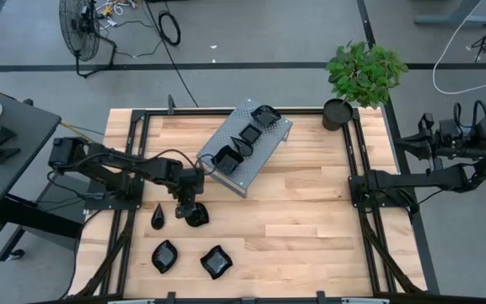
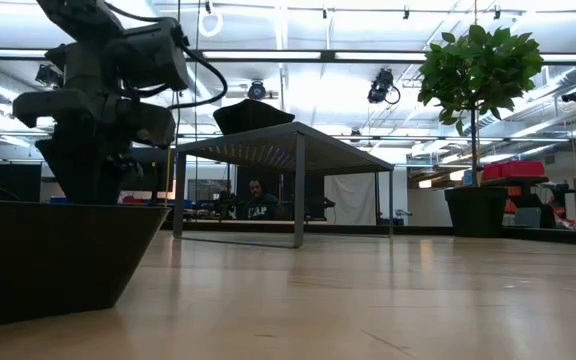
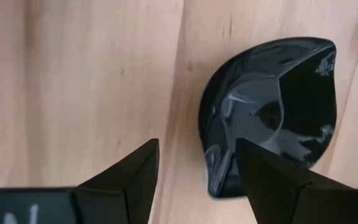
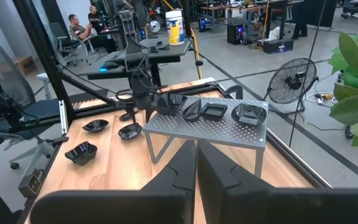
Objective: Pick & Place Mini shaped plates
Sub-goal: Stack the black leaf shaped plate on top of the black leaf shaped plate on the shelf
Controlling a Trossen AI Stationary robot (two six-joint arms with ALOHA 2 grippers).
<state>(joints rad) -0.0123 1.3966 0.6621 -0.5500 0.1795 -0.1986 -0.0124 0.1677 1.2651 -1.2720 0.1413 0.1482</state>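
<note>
My left gripper [image 1: 192,205] [image 3: 197,180] hangs open, pointing down, over a glossy black mini plate [image 1: 197,216] [image 3: 272,106] that lies flat on the wooden table. One finger [image 3: 272,183] is over the plate's hollow and the other is over bare wood. A teardrop plate [image 1: 158,217] and two wavy-rimmed plates [image 1: 164,256] [image 1: 216,262] lie nearby on the table. Four more plates [image 1: 264,116] [image 1: 250,133] [image 1: 226,159] sit on the grey perforated metal stand [image 1: 256,152]. My right gripper [image 4: 196,168] is shut and waits at the table's right side. My left gripper straddles the plate's rim [image 3: 213,177] from above, one finger over the hollow and one outside it. I cannot tell whether either finger touches the plate. The plate rests flat on the table.
The potted plant [image 1: 337,112] stands at the far right corner. The metal stand sits just beyond my left gripper, toward the far edge. Bare wood [image 1: 310,219] spans the table's middle and right. In the low view a dark plate [image 2: 48,260] fills the near left.
</note>
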